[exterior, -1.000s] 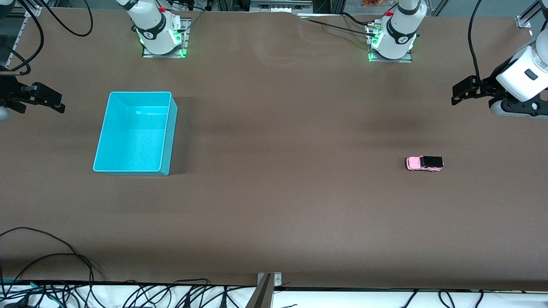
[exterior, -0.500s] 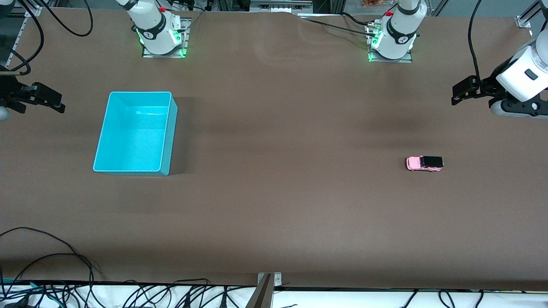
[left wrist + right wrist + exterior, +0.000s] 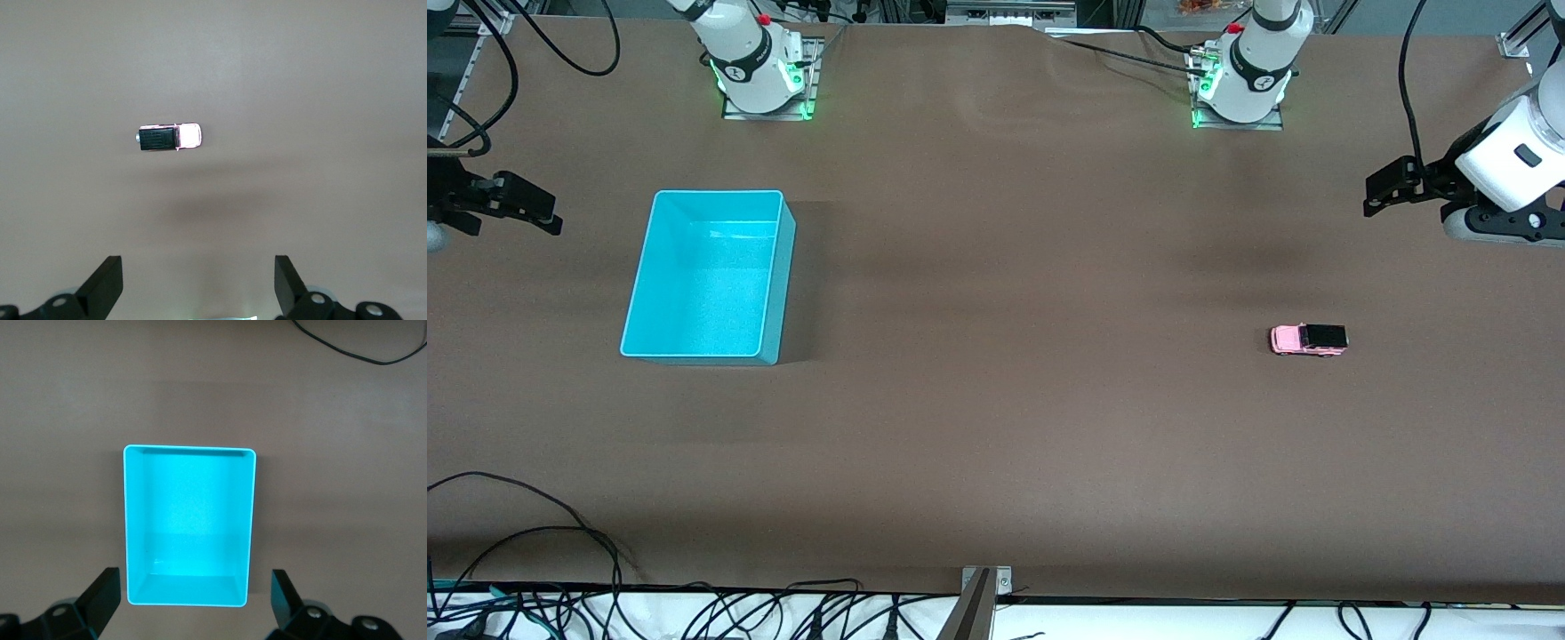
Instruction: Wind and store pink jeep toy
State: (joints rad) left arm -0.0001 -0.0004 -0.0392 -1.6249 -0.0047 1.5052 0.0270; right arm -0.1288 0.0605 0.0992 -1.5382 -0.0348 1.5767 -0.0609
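Note:
The pink jeep toy (image 3: pixel 1308 340), pale pink with a black roof, stands on its wheels on the brown table toward the left arm's end. It also shows in the left wrist view (image 3: pixel 170 137). My left gripper (image 3: pixel 1375 197) is open and empty, up over the table edge at that end, well apart from the jeep; its own view shows the spread jaws (image 3: pixel 198 283). The turquoise bin (image 3: pixel 707 276) stands empty toward the right arm's end. My right gripper (image 3: pixel 547 213) is open and empty, held up beside the bin, which shows in the middle of its wrist view (image 3: pixel 189 513).
Both arm bases (image 3: pixel 760 76) stand along the table edge farthest from the front camera. Black cables (image 3: pixel 534 533) lie at the table edge nearest that camera. Brown table surface (image 3: pixel 1032 311) stretches between the bin and the jeep.
The left arm has shifted very slightly. The jeep, the bin and the right arm have not moved.

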